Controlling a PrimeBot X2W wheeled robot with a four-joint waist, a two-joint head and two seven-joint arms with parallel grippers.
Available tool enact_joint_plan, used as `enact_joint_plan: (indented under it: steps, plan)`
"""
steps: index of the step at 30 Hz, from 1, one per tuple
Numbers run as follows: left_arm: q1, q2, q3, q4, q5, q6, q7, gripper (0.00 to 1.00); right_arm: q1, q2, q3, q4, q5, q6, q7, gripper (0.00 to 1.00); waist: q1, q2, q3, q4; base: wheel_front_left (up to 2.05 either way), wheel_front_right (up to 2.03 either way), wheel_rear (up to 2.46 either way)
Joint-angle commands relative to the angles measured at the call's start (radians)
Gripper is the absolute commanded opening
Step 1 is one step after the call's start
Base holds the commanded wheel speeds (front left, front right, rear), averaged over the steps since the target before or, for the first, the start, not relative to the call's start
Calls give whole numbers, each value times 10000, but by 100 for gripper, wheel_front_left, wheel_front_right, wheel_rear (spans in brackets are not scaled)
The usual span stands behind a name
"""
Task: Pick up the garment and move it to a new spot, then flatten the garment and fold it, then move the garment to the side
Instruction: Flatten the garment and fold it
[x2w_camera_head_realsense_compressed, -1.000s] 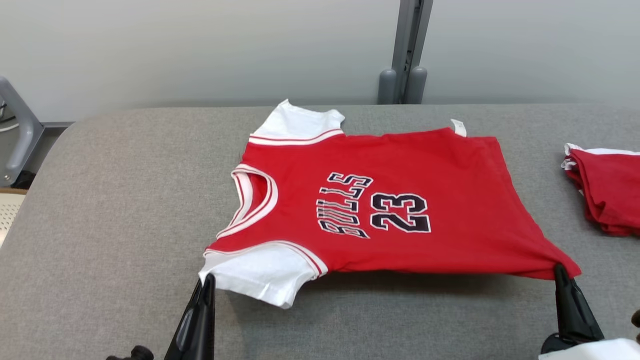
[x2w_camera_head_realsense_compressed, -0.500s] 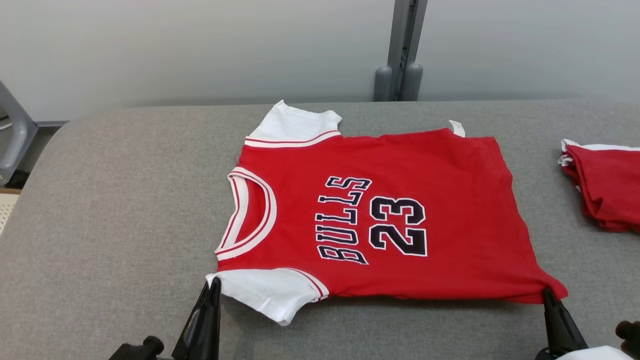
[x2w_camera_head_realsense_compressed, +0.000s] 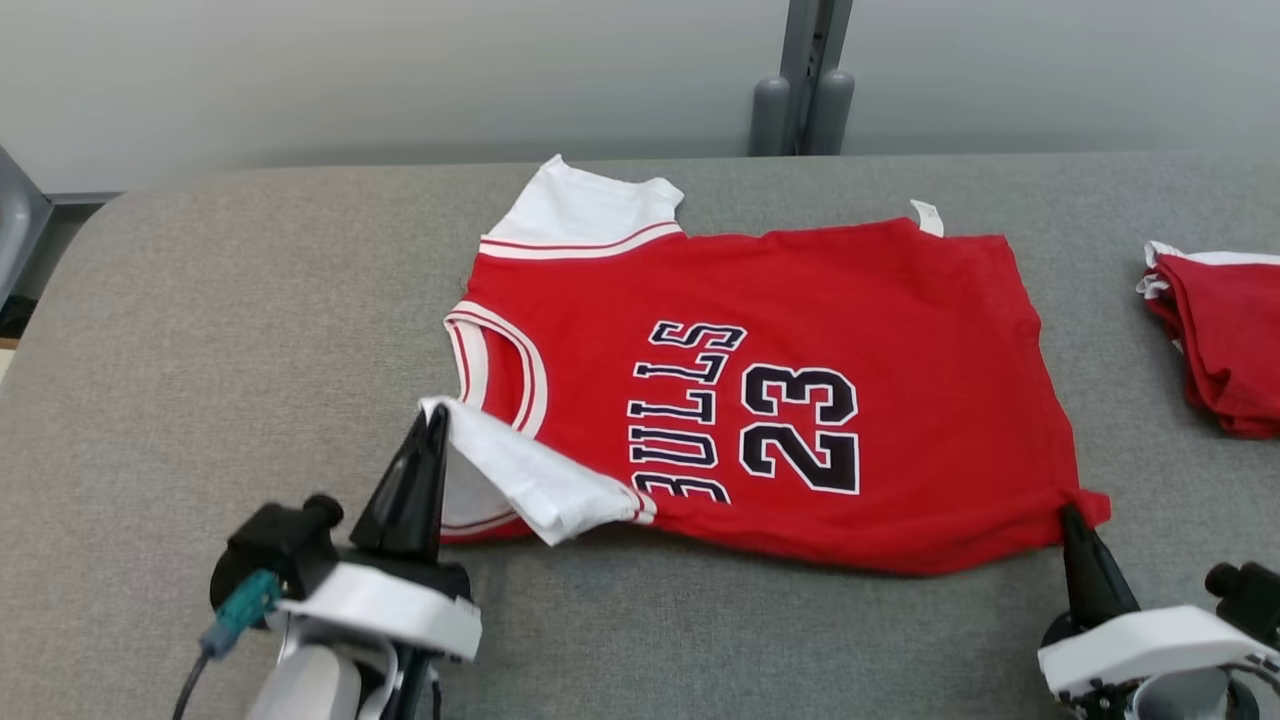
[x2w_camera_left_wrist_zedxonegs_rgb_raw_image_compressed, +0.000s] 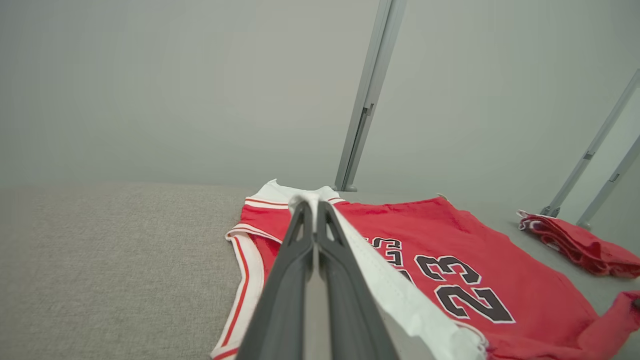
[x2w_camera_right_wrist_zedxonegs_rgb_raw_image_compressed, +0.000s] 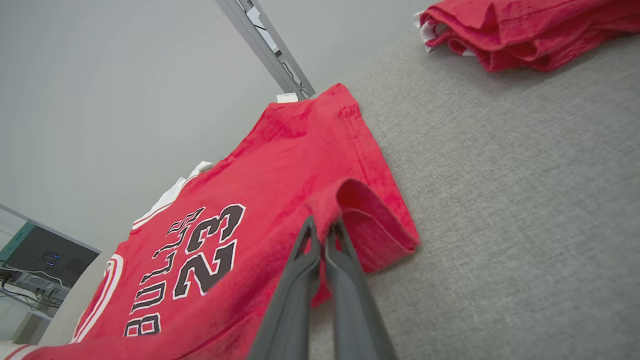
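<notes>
soft matt red knit garment (x2w_camera_head_realsense_compressed: 880, 300), coarse grey woven table covering (x2w_camera_head_realsense_compressed: 200, 350), smooth dark plastic left gripper (x2w_camera_head_realsense_compressed: 436, 415) and right gripper (x2w_camera_head_realsense_compressed: 1070, 515), satin grey metal post (x2w_camera_head_realsense_compressed: 805, 60) at 12 o'clock, folded red cloth pile (x2w_camera_head_realsense_compressed: 1230, 340) at 3 o'clock

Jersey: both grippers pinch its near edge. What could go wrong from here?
1. The left gripper pinches only the tip of the white sleeve, which is lifted and creased; the fold may come out skewed.
2. The right gripper holds just a hem corner of the jersey; that thin bite could slip.
</notes>
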Motion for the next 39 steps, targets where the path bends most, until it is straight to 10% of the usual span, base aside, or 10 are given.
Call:
enact_joint_plan:
  steps: [1,24,28,29,31,34,35,39]
  plan:
    - [-426,12,76,257,-16,-51,-36,0,-284,-54,-74,187,124,5,-31,0,0,0,141,-80,0,0,0]
    - [-3575,-162,618,3784,393,-60,-44,0,-3725,-55,550,3356,204,5,-953,0,0,0,1369,-565,0,0,0]
    - [-4074,-163,372,4404,494,-34,-44,0,-4034,-58,689,3641,14,5,-1037,47,0,0,1447,-593,0,0,0]
    - [-4179,-163,294,4588,477,-40,-44,0,-4098,-55,724,3701,5,5,-1050,98,0,0,1464,-606,0,0,0]
    - [-4425,-161,156,4876,388,-61,-44,0,-4234,-55,772,3803,-47,5,-1096,100,0,0,1492,-628,0,0,0]
    - [-4687,-159,98,4995,265,-18,-44,55,-4407,-56,732,3904,-53,5,-1197,100,0,0,1518,-664,0,0,0]
    - [-4694,-160,118,4972,243,-1,-44,97,-4455,-55,701,3924,-46,5,-1228,100,0,0,1525,-676,0,0,0]
    - [-4591,-158,212,4759,250,-25,-44,100,-4644,-76,500,3905,-252,5,-1337,100,0,0,1535,-703,0,0,0]
